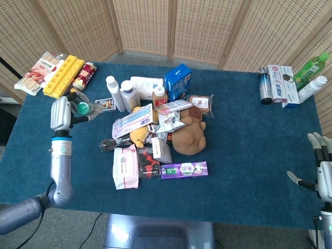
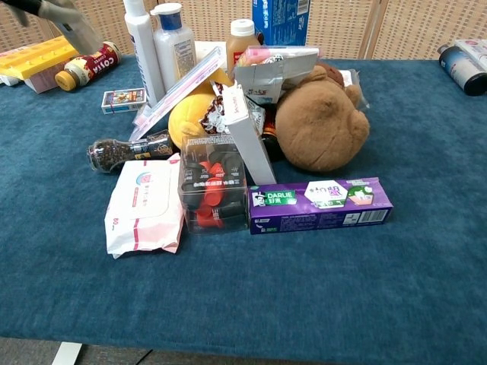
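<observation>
Green-capped bottle [image 1: 85, 108] gripped in the left hand [image 1: 60, 113], lifted left of the white bottles [image 1: 122, 93].
Its long axis lies near level, cap toward the hand; chest view crops it. Right hand [image 1: 322, 167], far right, fingers spread, holds nothing.

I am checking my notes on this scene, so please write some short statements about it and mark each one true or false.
1. The left hand holds a small bottle with a green cap. True.
2. The right hand grips the purple toothpaste box. False: it holds nothing and its fingers are apart, at the table's right edge.
3. The brown plush toy lies in the central pile. True.
4. The yellow tray sits at the table's far right. False: it is at the far left.
5. The pepper grinder stands upright. False: it lies on its side.
</observation>
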`<state>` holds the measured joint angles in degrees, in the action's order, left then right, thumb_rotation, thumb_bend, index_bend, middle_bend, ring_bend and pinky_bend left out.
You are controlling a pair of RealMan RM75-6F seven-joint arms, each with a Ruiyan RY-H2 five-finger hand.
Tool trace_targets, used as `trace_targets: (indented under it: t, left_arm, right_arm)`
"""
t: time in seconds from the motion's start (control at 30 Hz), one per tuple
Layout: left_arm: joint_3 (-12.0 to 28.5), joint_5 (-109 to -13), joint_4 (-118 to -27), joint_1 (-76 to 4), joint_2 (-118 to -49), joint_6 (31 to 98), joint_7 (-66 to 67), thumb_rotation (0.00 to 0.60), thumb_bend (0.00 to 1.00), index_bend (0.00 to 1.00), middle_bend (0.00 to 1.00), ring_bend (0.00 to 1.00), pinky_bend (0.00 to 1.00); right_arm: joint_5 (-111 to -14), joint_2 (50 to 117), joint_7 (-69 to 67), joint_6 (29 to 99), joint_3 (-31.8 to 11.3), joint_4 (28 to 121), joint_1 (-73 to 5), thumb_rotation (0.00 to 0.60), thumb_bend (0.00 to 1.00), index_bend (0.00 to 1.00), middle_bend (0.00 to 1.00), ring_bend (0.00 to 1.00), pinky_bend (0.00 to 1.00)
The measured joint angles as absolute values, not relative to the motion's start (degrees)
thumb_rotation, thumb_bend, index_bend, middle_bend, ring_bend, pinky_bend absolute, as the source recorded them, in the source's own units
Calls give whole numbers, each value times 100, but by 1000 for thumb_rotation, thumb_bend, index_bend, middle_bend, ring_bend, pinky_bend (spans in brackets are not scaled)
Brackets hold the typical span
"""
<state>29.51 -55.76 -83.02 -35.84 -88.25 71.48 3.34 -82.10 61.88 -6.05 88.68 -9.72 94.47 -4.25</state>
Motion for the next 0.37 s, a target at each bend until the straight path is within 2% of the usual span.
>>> trace_targets:
  t: [0.37]
  left_arm:
    - [3022, -5394, -8656, -3589, -8606, 7297, 596, 600, 42, 842, 726, 583, 641]
  right_arm:
    - [-8229, 6183, -626, 8878, -966, 9438, -422, 600, 0, 0, 0, 0, 0]
